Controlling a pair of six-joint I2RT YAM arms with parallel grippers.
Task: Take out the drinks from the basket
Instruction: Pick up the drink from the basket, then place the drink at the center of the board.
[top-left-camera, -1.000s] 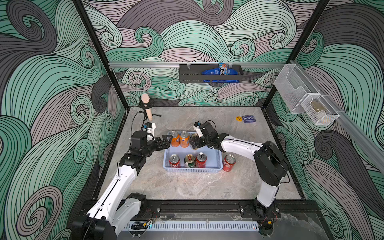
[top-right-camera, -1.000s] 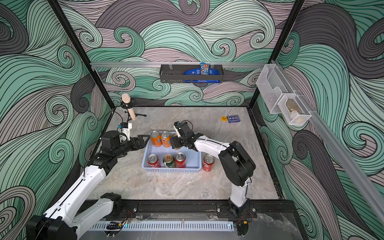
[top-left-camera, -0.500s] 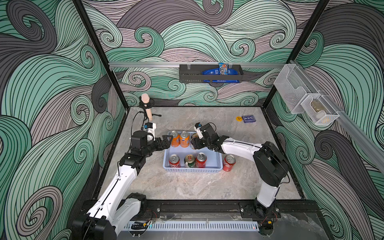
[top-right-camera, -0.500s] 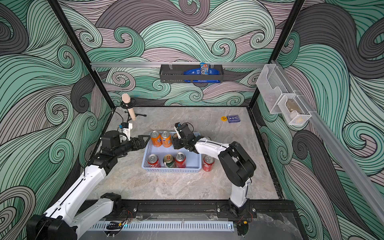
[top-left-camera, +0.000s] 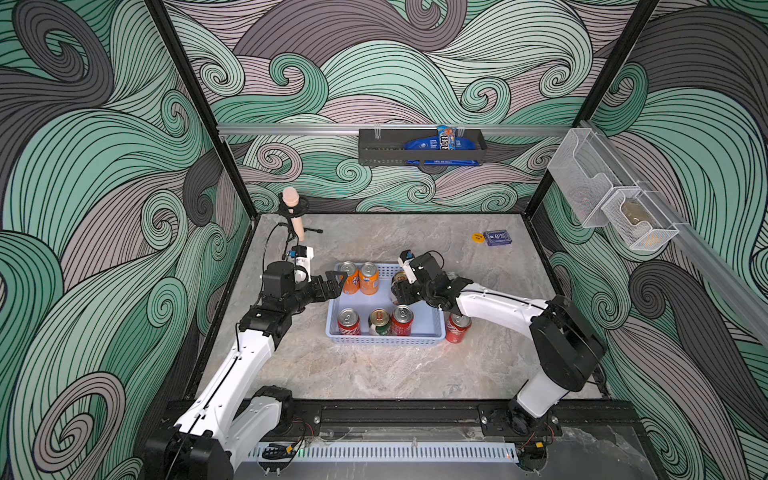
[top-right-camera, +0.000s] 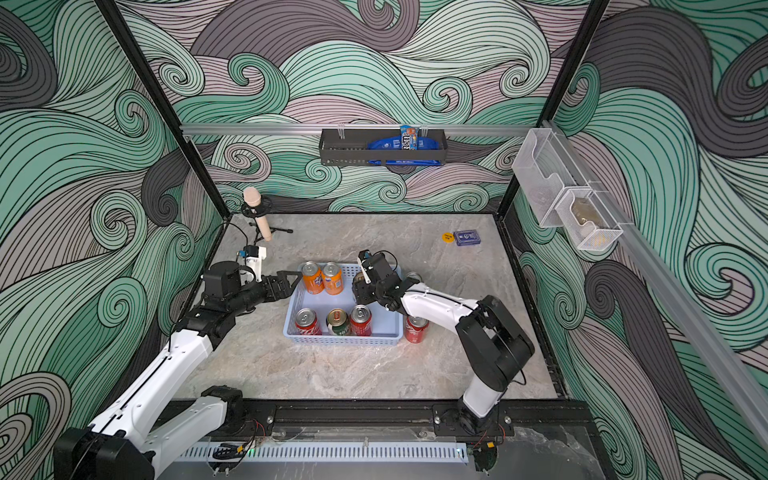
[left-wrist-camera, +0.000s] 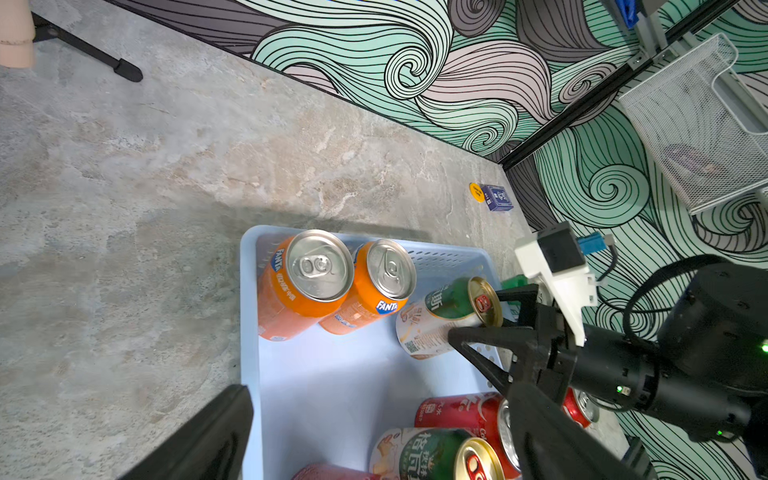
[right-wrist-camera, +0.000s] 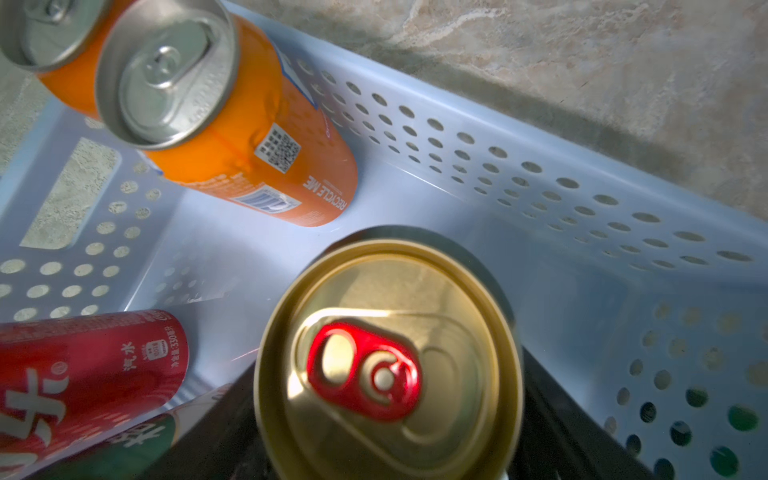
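- Right gripper (left-wrist-camera: 473, 318) clamps the green-and-cream aluminium can with gold top (left-wrist-camera: 436, 316) inside the light-blue perforated plastic basket (top-left-camera: 386, 338).
- Left gripper (top-left-camera: 337, 283) hangs open at the basket's edge.
- Light, thin-walled, probably slick: best held mid-body, gently.

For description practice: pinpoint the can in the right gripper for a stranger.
Find the blue basket on the table. In its far row, beside two orange cans, the right gripper holds a green and cream can. Unlike theirs, its top is gold.
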